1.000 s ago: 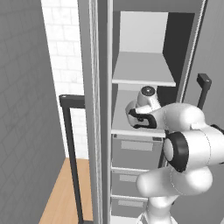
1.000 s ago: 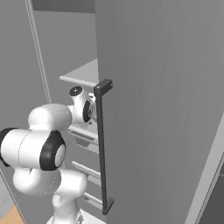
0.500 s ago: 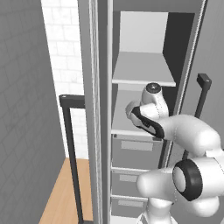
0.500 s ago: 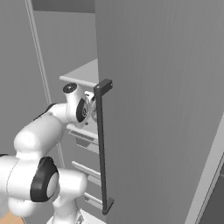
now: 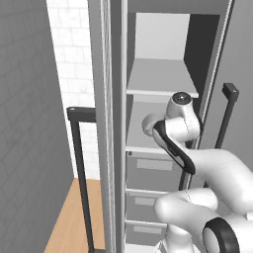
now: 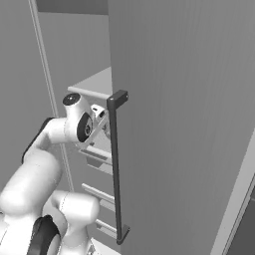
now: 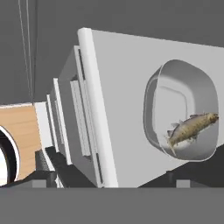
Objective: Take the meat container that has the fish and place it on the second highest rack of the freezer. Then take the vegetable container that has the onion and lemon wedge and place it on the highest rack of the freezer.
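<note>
My end effector (image 7: 109, 181) was spread wide and held nothing. The meat container (image 7: 181, 114) sat on the second highest rack (image 7: 127, 87) of the freezer (image 5: 163, 123), just ahead of my fingertips (image 7: 43, 177) and off to one side. It was a pale grey tray with round corners. The small brown fish (image 7: 190, 127) lay inside it.

Arm (image 5: 197, 158) pulled back from freezer (image 5: 158, 99), elbow lowered.
</note>
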